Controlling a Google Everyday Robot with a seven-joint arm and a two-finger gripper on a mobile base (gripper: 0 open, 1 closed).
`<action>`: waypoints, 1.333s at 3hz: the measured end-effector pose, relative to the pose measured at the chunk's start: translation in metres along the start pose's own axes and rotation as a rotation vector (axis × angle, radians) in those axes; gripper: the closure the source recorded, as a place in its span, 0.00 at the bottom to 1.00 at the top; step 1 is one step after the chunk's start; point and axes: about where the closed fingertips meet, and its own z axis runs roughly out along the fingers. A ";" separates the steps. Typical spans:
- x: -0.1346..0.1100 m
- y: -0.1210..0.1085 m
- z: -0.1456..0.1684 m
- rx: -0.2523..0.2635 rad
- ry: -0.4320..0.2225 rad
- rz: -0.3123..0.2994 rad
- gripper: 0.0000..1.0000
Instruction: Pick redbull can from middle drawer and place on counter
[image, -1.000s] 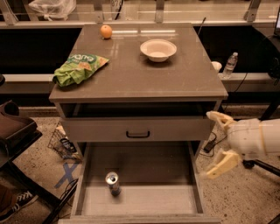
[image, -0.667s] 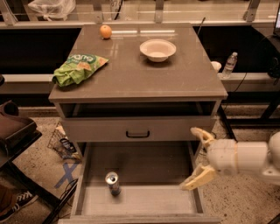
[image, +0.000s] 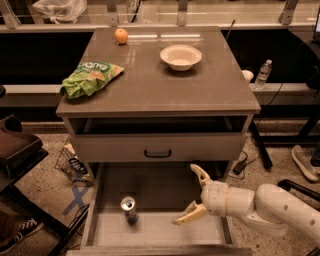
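The redbull can (image: 129, 209) stands upright on the floor of the open middle drawer (image: 165, 230), left of centre, its silver top facing up. My gripper (image: 192, 195) reaches in from the lower right, over the drawer's right half, well to the right of the can. Its two pale fingers (image: 186, 215) are spread wide apart and hold nothing. The counter (image: 165, 85) is the grey-brown top of the cabinet above.
On the counter lie a green chip bag (image: 90, 77), an orange (image: 121, 36) and a white bowl (image: 181, 56). The upper drawer front with a black handle (image: 157, 153) overhangs the drawer's back. A water bottle (image: 263, 74) stands behind at right; clutter lies on the floor at left.
My gripper has moved left from beside the cabinet's right side to over the open drawer, closer to the can. The can has not moved.
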 end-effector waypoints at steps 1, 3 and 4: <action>-0.002 0.001 -0.001 -0.007 0.003 0.002 0.00; 0.057 0.006 0.074 -0.063 0.015 0.024 0.00; 0.080 0.011 0.111 -0.097 -0.005 0.029 0.00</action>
